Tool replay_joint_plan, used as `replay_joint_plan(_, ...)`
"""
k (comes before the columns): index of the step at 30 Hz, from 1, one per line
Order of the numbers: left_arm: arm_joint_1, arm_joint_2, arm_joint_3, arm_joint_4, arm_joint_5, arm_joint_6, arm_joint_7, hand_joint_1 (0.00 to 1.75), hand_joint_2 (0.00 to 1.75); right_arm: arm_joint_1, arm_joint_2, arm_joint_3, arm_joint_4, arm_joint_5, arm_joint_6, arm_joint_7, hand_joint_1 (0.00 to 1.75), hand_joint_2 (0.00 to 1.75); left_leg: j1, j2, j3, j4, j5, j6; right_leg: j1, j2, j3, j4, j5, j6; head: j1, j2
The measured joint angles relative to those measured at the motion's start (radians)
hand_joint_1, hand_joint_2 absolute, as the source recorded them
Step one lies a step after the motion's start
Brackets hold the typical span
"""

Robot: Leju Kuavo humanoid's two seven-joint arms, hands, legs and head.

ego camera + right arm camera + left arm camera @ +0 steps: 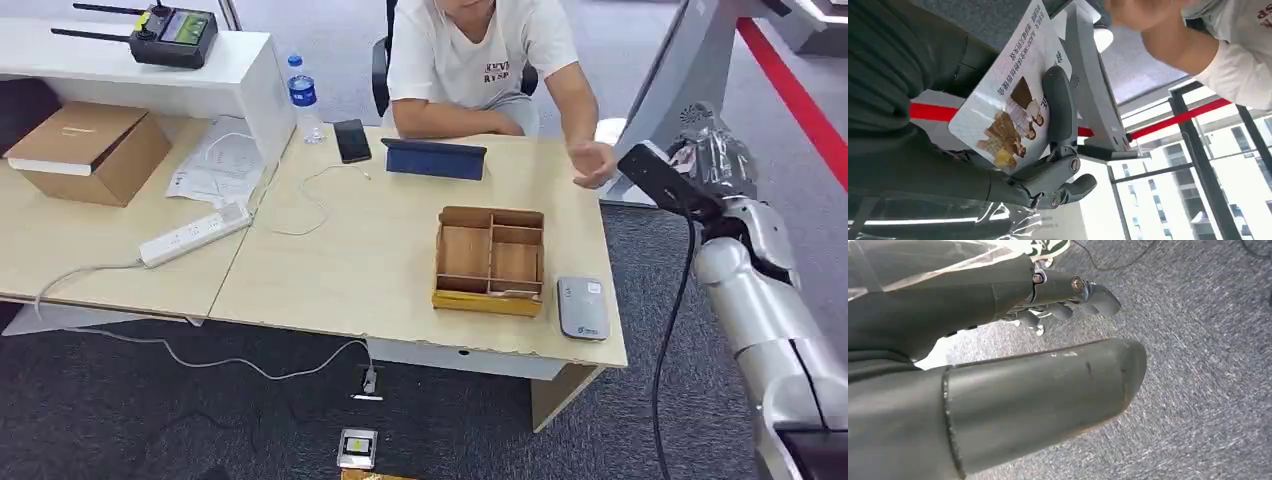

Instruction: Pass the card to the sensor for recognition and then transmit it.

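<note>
Beyond the far right corner of the table [330, 290], the right hand [1048, 165] is raised and grips the card [1008, 107], a dark finger lying across its printed face. A person's hand [592, 163] is held out just beside it, over that same corner. On the table near its front edge lies a grey sensor [583, 307], next to the wooden tray [490, 262]. Left hand [1058, 300] hangs over carpet well clear of the table, fingers open, apparently holding nothing, though the view is cramped.
</note>
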Motion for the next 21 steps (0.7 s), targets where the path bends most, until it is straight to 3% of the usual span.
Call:
replay_joint_plan(10,-0.002,0.0,-0.029,0.0,-0.022,-0.002,-0.005,0.0,0.0,-0.089,0.109,0.036,0.079,0.116,0.091,0.04,1.75,1.75,0.0,0.0,0.0,0.0,0.0,0.0,0.001,0.0,-0.001,0.001,0.0,0.0,0.0,0.0)
replay_joint_plan(18,-0.002,0.0,-0.031,0.0,-0.023,-0.002,-0.006,0.0,0.0,-0.094,0.116,0.039,0.087,0.122,0.098,0.044,1.75,1.75,0.0,0.0,0.0,0.0,0.0,0.0,0.001,0.0,0.0,0.001,0.0,0.0,0.0,0.0)
replay_joint_plan(21,-0.003,0.003,-0.036,0.0,-0.028,-0.005,-0.006,0.0,0.0,-0.113,0.15,0.058,0.119,0.134,0.118,0.064,1.75,1.75,0.0,0.0,0.0,0.0,0.0,0.0,0.001,0.0,-0.001,0.001,0.0,0.0,0.0,0.0)
